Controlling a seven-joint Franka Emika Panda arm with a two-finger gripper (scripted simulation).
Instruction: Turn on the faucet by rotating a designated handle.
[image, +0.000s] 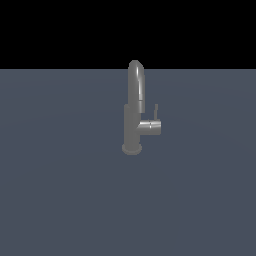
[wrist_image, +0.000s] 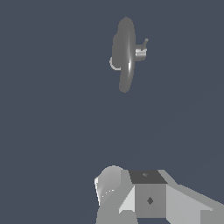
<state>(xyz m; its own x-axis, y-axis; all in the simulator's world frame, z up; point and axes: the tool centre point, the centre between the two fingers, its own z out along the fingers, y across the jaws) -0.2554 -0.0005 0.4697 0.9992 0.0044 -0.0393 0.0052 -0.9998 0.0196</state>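
Observation:
The dull grey faucet (image: 132, 120) stands upright on a flat blue-grey surface, with a round base and a tall arched spout. A short horizontal stub points to the exterior view's right. The handle (image: 156, 111), a thin dark rod, rises straight up from the stub's end. In the wrist view the faucet (wrist_image: 125, 52) is seen from above and far off, with the handle (wrist_image: 145, 42) a small dark rod at the stub's tip. No gripper fingers show in either view. Only pale grey blocky robot parts (wrist_image: 148, 197) sit at the wrist view's edge, well apart from the faucet.
The blue-grey surface (image: 60, 190) spreads around the faucet on all sides up to a black background. No other objects show.

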